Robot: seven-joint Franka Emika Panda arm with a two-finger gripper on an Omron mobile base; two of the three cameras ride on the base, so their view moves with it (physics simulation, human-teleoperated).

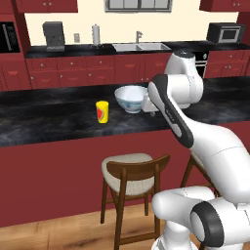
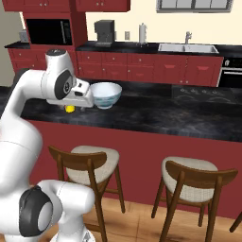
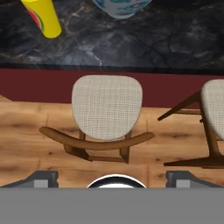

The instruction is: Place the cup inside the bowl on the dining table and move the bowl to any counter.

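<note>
My claw (image 3: 112,177) hangs with jaws wide apart, holding nothing, above a stool (image 3: 106,107) at the table's near edge. The cup (image 1: 102,112) stands upright on the dining table (image 1: 49,119), just beside the bowl (image 1: 131,99). It lies ahead and left.

Under my hand the dining table (image 3: 131,39) top looks like glossy black marbled stone with pale veins, its front a flat matt dark red, and the floor (image 3: 26,131) at the left of the hand view is smooth warm wood planking. The stool (image 3: 107,107) at centre has a rough woven pale cloth seat on a polished dark wood frame. The cup (image 1: 102,112) looks like smooth bright yellow plastic, the bowl (image 1: 131,99) like glazed white ceramic, and the sink (image 1: 140,47) at the top of the left base view is dull steel.
</note>
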